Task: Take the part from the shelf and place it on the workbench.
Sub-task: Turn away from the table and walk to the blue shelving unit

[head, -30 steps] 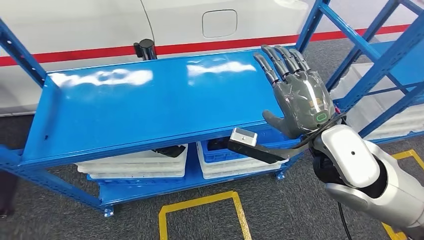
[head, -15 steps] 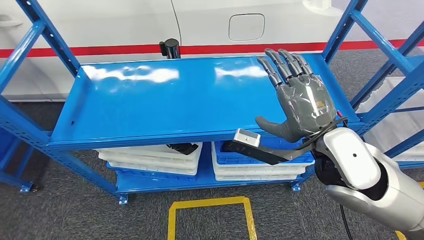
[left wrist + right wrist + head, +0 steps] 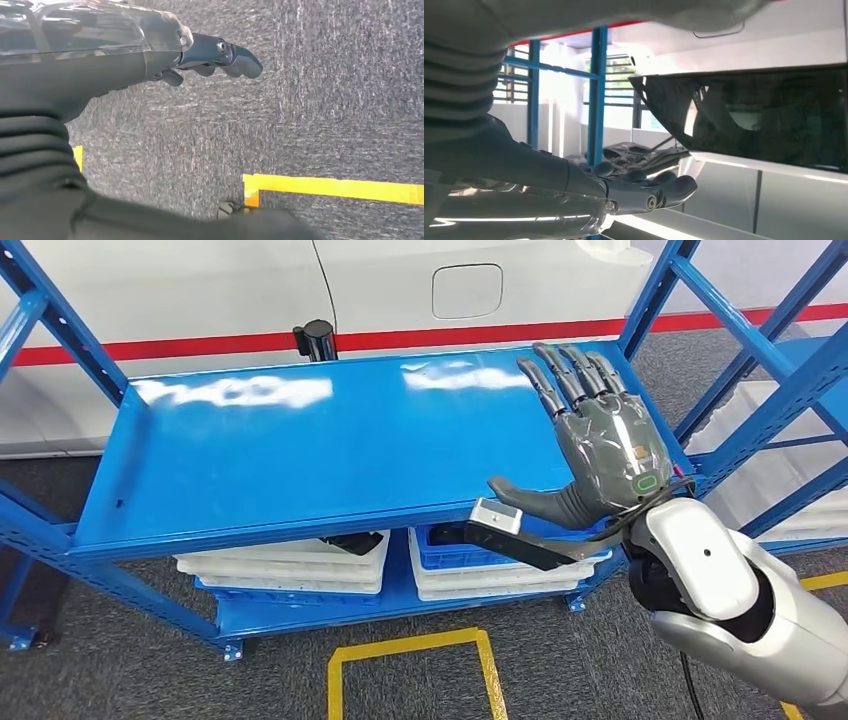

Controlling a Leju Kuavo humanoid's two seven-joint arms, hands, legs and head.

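The right hand (image 3: 600, 445) hovers, fingers spread and empty, over the shelf (image 3: 300, 455); any misjudged reach risks striking its edge.

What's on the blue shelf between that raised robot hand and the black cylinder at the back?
Nothing: in the head view, the shelf top between the right hand and the black cylinder is bare.

Grey right hand (image 3: 600, 445), silver arm, black cable

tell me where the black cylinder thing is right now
In the head view the black cylinder stands at the far back edge of the blue shelf, left of centre, against the white car's red stripe and well away from the open right hand.
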